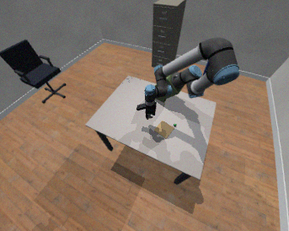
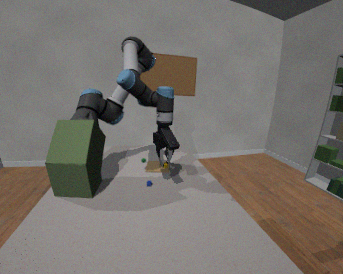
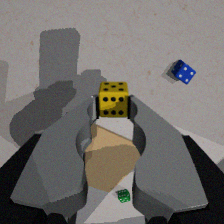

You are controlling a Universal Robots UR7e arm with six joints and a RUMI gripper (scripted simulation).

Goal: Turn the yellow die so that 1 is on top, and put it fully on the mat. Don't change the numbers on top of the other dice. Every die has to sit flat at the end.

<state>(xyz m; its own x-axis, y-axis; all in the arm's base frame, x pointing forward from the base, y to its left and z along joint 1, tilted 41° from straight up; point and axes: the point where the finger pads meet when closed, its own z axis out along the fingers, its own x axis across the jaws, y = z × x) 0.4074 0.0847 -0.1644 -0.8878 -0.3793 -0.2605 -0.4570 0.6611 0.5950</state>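
Observation:
My gripper point(image 1: 149, 116) point(image 2: 165, 161) point(image 3: 113, 97) is shut on the yellow die point(image 3: 114, 100) point(image 2: 165, 163) and holds it a little above the table point(image 1: 117, 110). In the wrist view, two of the die's faces show, each with several pips. The tan mat point(image 1: 164, 129) point(image 2: 155, 169) point(image 3: 107, 160) lies on the table just behind the gripper. A small green die point(image 1: 174, 125) point(image 2: 143, 160) point(image 3: 122, 196) sits beside the mat's far edge. A blue die point(image 2: 149, 183) point(image 3: 183, 72) sits flat on the bare table ahead and to the right of the fingers.
A large green block point(image 2: 74, 157) point(image 1: 173, 82) stands at the arm's base on the table. An office chair point(image 1: 33, 67), a filing cabinet point(image 1: 168, 29) and a shelf with boxes point(image 2: 339, 140) stand around the room, away from the table.

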